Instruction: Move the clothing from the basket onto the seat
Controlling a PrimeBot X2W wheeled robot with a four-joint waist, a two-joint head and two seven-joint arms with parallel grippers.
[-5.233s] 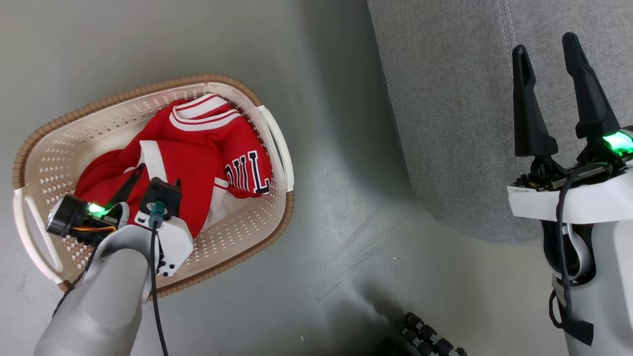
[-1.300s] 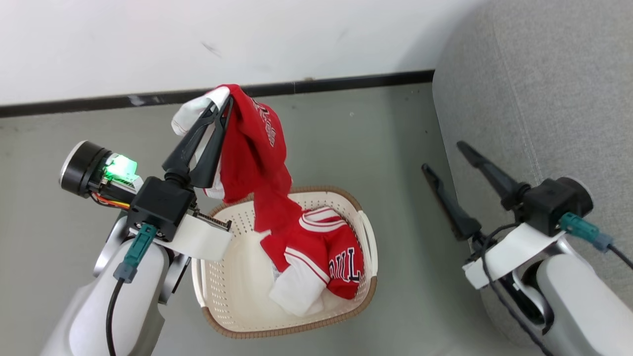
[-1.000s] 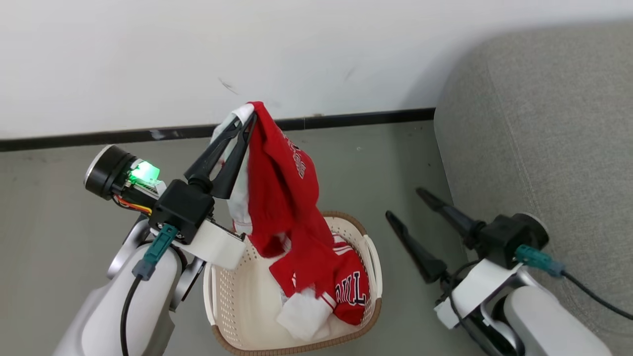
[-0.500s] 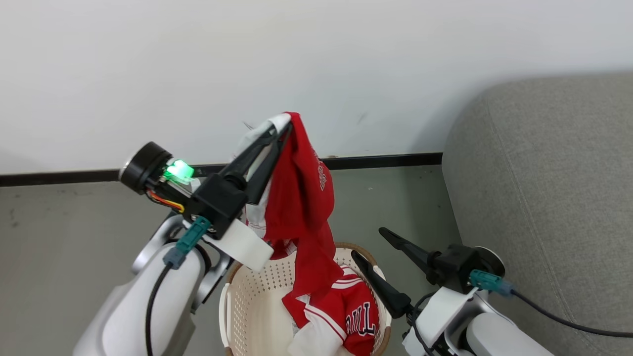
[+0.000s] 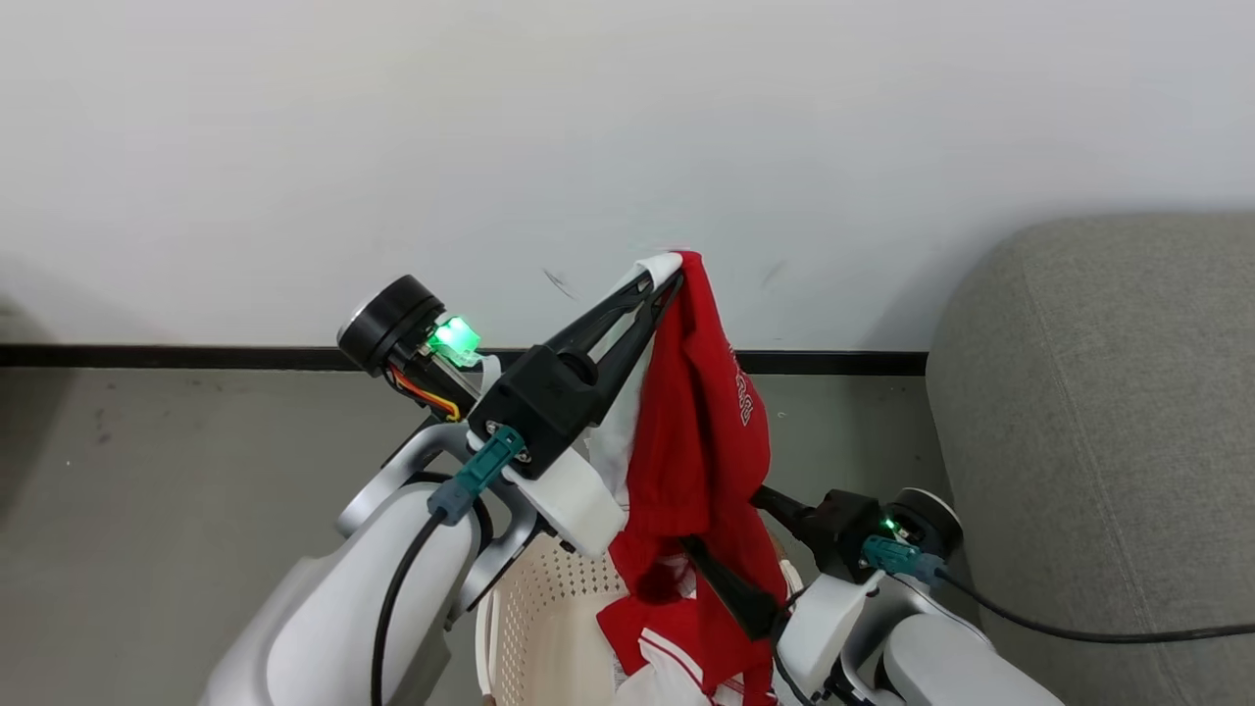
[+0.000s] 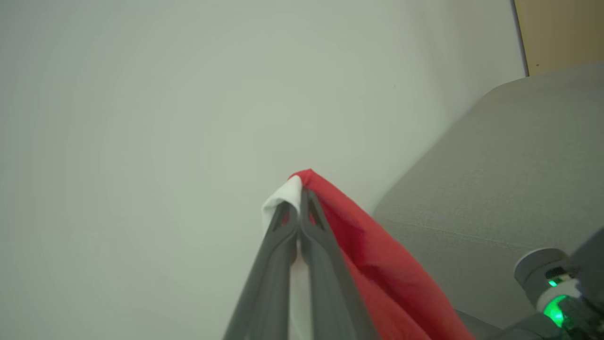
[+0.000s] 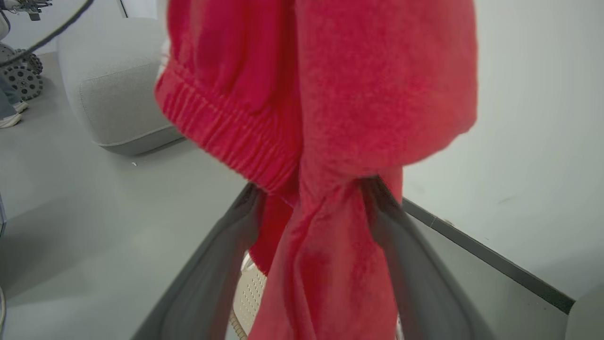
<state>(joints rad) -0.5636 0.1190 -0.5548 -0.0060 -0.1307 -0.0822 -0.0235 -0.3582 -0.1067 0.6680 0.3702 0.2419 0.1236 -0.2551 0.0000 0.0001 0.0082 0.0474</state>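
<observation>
The small white print on the red garment [image 5: 701,431] runs sideways and is too small to read. The left claw [image 5: 670,281] is pinched tight on the garment's top edge, holding it above the basket [image 5: 549,628], left of the sofa [image 5: 1098,412]. The right wrist view shows a gathered elastic band [image 7: 222,137] and the right claw [image 7: 311,186] spread apart, its fingers [image 7: 212,264] straddling the hanging cloth.

Room: white wall [image 5: 294,147], grey floor [image 5: 147,490].
Black baseboard [image 5: 147,355] joins them; grey sofa [image 5: 1098,392] by the wall, a pale upholstered stool [image 7: 113,85] on the floor.
</observation>
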